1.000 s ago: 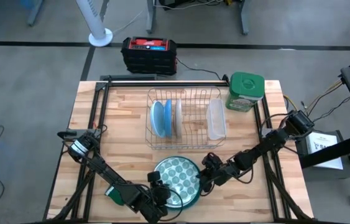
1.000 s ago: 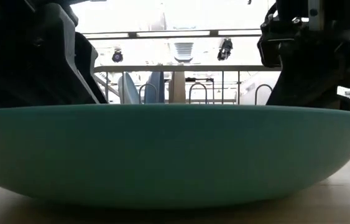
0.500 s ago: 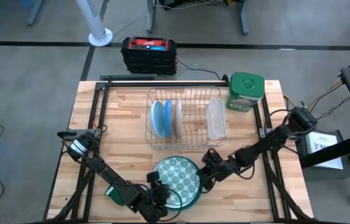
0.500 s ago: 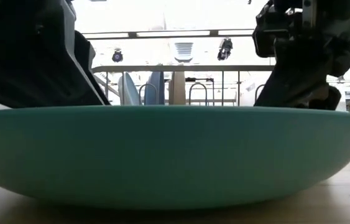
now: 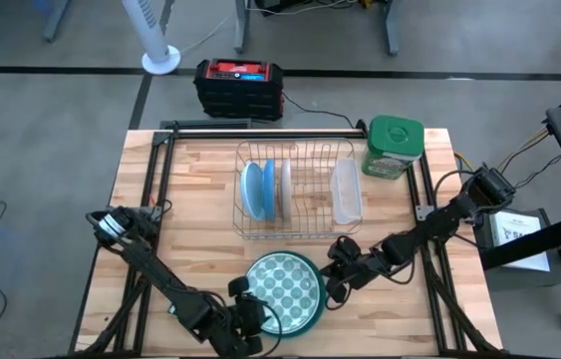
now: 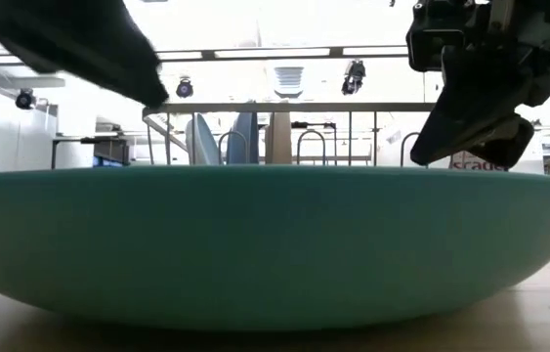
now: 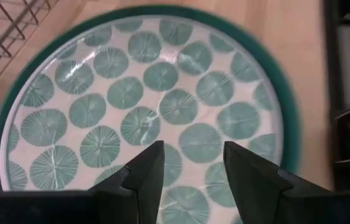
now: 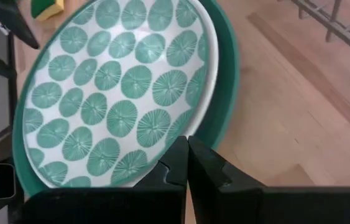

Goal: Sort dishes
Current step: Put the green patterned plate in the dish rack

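Note:
The large plate (image 5: 285,291), white with teal rounds and a teal rim, lies flat on the wooden table near its front edge. It fills the low view as a teal wall (image 6: 275,244). My left gripper (image 7: 193,149) hovers open above the plate's near left part (image 5: 252,311), with nothing between its fingers. My right gripper (image 8: 188,142) is shut and stands at the plate's right rim (image 5: 332,291), pointing slantwise down. Two light blue plates (image 5: 255,187) stand upright in the wire dish rack (image 5: 300,227). My right gripper's shut fingertips stand just over the plate's teal right rim (image 8: 215,112), coming slantwise down from the table's right side. I cannot tell whether they touch it. The plate lies flat on the table.
A clear tub (image 5: 347,191) stands in the rack's right end. A green-lidded container (image 5: 395,147) stands at the far right corner. A small green sponge (image 8: 47,7) lies near the plate's left side. Bare wood lies left of the rack.
My left gripper has risen from the plate's near left rim and now hangs well above it, still open. My right gripper has gone up a little at the plate's right rim and rolled slightly. The plate has stayed flat on the table.

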Robot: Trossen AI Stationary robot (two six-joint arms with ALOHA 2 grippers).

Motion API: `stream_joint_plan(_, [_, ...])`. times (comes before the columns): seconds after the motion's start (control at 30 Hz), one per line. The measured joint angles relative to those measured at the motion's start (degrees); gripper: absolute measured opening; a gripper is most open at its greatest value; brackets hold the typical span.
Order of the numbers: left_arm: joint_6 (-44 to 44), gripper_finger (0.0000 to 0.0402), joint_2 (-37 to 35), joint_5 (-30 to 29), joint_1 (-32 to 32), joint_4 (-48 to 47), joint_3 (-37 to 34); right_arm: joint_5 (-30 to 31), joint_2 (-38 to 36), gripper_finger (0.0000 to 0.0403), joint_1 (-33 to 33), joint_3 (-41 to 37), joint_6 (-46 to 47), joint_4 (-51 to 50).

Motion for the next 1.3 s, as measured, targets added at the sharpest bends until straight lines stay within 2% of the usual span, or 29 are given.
stream_joint_plan(0.33, [-6.6,0.0156,-0.3,1.7,-0.2,-6.4,-0.1,-0.3,0.1,0.0001,0.1,0.0,1.9,0.7])
stream_joint_plan(0.97, [-10.9,0.0156,7.1,1.1,0.8,-4.7,0.0,-0.8,0.2,0.0001,1.0,0.0,4.0,3.8])
stream_joint_plan(1.1, [-10.9,0.0156,7.4,0.7,1.0,-4.5,0.0,-0.8,0.2,0.0023,1.0,0.0,3.1,3.6])
stream_joint_plan(1.3, [-10.6,0.0156,7.4,0.4,1.1,-4.5,0.0,-0.7,0.2,0.0088,1.0,0.0,3.1,3.5])
